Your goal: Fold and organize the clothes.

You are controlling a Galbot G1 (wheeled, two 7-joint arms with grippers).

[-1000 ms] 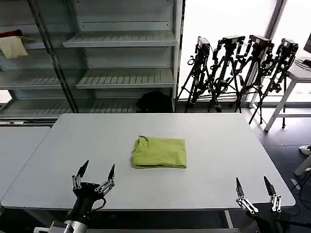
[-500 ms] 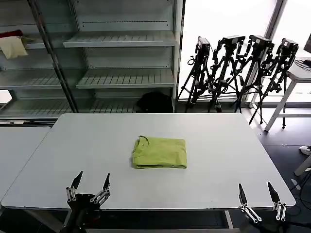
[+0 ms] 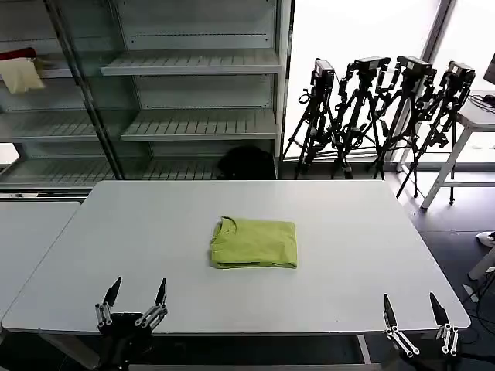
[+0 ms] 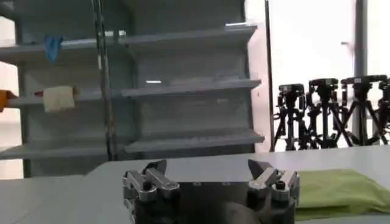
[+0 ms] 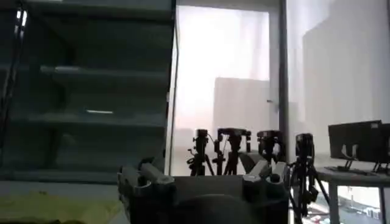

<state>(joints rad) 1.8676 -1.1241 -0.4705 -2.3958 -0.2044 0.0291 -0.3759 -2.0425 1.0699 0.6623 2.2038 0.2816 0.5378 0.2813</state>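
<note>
Lime-green T-shirt [image 3: 254,243]: one, folded into a compact rectangle, lying mid-table, ahead of both grippers and between their lines; from the left wrist it shows low and off to one side [image 4: 341,190].

Change noted: over the last second we have drawn both arms back toward the near table edge. Left gripper [image 3: 133,296], fingers spread wide, holding nothing, sits lower and nearer us than before; right gripper [image 3: 413,311] likewise, spread and empty. The shirt has not shifted. We judge the fold complete and the arms retiring.

Surroundings, largest first:
- White table [image 3: 371,232], otherwise bare around the shirt.
- Metal shelving [image 3: 193,93], well beyond the grippers.
- Camera tripods [image 3: 379,116], far ahead of the right gripper.
- Pale cream cloth [image 3: 20,74], on a shelf far beyond the left gripper.

Obstructions: none between either gripper and the shirt.
</note>
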